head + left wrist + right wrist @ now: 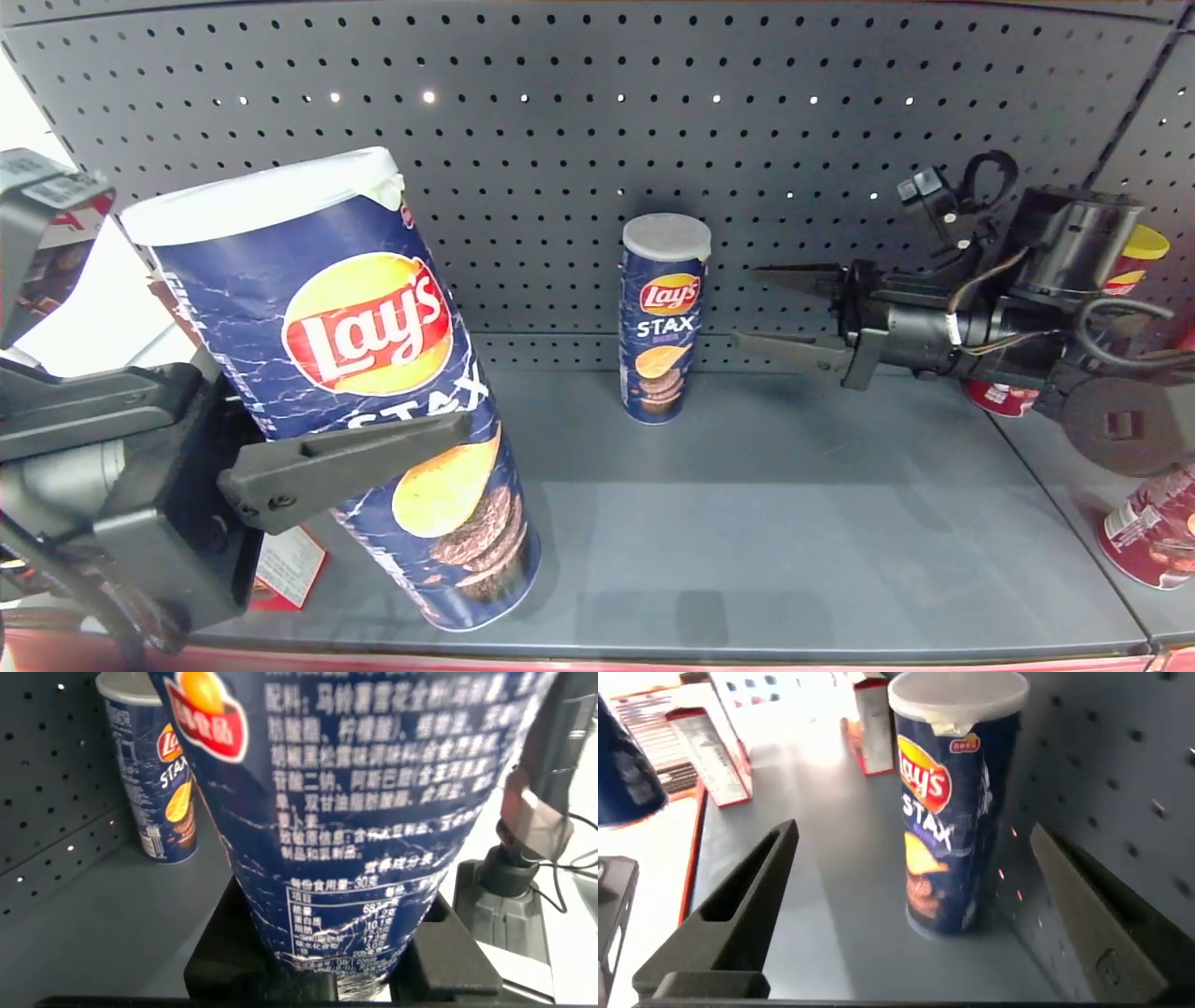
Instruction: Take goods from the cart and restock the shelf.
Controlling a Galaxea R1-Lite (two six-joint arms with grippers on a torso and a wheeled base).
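A blue chips can (373, 373) with a white lid leans over the front left of the grey shelf (794, 523); my left gripper (355, 448) is shut on its middle. Its printed back side (374, 812) rises from my left gripper (336, 961) in the left wrist view. A second, matching blue can (663, 317) stands upright at the back of the shelf against the pegboard. My right gripper (747, 308) hangs open just to its right, fingertips pointing at it and apart from it. The right wrist view has this can (948, 812) just beyond the spread fingers (738, 915).
The perforated back wall (560, 140) closes the shelf behind. Red cans (1153, 537) and a yellow-lidded can (1134, 257) sit on the neighbouring shelf to the right. A red and white box (289, 565) lies at the front left. Bare shelf stretches between the two blue cans.
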